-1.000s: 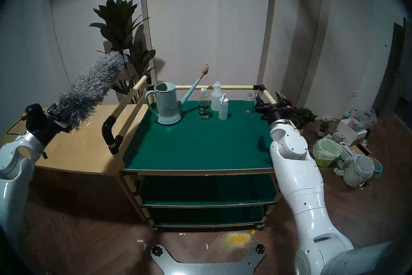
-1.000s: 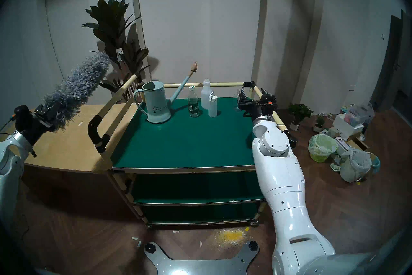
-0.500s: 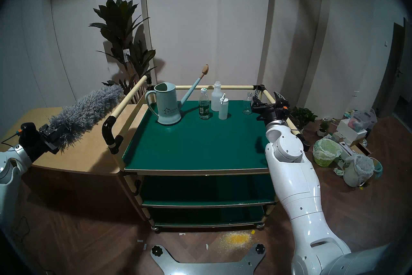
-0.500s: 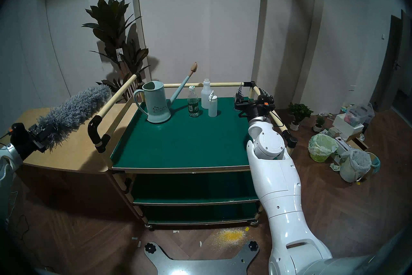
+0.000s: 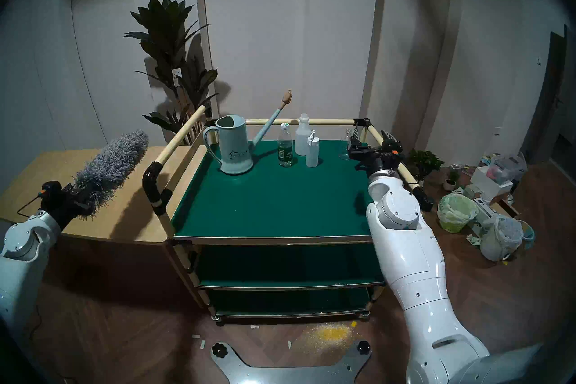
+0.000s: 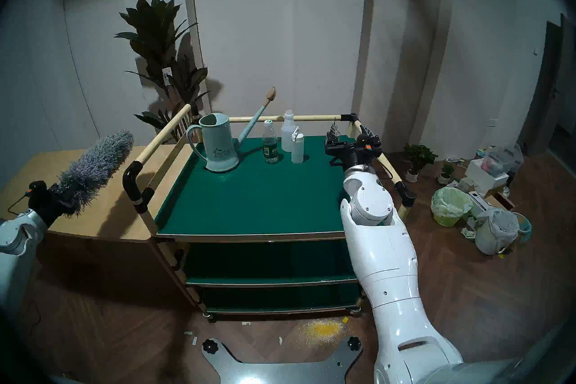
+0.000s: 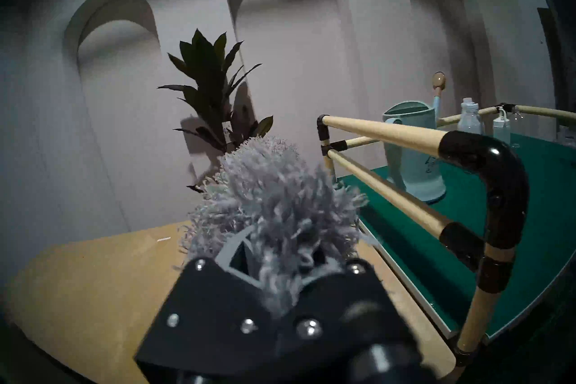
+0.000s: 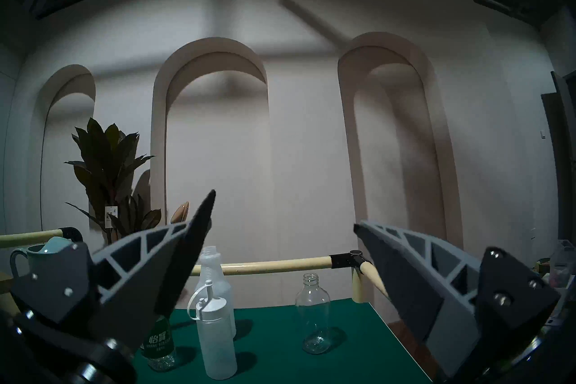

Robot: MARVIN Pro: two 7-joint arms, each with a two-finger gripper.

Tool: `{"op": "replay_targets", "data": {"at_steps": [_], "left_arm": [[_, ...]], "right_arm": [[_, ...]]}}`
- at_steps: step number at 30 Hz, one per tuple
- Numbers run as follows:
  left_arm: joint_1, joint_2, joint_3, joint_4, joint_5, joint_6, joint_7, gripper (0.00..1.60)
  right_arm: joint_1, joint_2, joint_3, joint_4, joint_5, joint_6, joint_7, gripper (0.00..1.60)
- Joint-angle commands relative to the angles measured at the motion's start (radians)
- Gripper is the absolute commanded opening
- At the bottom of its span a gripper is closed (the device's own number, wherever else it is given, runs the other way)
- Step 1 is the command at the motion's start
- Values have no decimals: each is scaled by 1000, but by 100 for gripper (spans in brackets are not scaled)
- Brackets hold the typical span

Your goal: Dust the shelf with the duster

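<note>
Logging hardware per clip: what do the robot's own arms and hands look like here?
Both arms are glossy white, rounded shells with round joint caps and small dark screws. Each ends in a black wrist block with a small orange mark and a thin black cable. The right hand has two grey, triangular, ribbed fingers with black pads on dark screwed mounts. The left hand has the same dark mounts.

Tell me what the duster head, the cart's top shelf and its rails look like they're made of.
duster: shaggy grey strands, probably microfibre; soft and matte.
shelf: dark green matte board with a pale edge, likely laminate or a mat; I cannot tell which.
rails: smooth cream tubes, maybe coated metal or plastic, joined by glossy black connectors.
</note>
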State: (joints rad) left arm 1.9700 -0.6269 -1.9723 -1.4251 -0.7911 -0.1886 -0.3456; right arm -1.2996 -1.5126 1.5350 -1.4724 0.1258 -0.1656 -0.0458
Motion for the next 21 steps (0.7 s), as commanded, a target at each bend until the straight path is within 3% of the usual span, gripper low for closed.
{"op": "replay_targets", "data": {"at_steps": [1, 8, 10, 11, 19, 21], "left_arm": [[-114, 18, 130, 48, -22, -76, 13, 0], [-173, -32, 221, 116, -39, -146, 2, 0], [-221, -57, 263, 159, -30, -168, 3, 0], [-207, -51, 269, 154, -37, -176, 13, 0], [-271, -82, 324, 214, -31, -191, 46, 0], [-325, -108, 347, 257, -45, -189, 32, 0]], "right_arm": [[8, -1, -2, -34, -18, -4, -17, 160], [6, -2, -12, -46, -41, -2, -45, 160], [7, -8, -21, -56, -48, 0, -56, 160], [7, -10, -24, -58, -50, 0, -59, 160], [10, -10, -37, -77, -56, -2, -70, 160], [8, -8, -40, -83, -60, 0, -75, 160]]}}
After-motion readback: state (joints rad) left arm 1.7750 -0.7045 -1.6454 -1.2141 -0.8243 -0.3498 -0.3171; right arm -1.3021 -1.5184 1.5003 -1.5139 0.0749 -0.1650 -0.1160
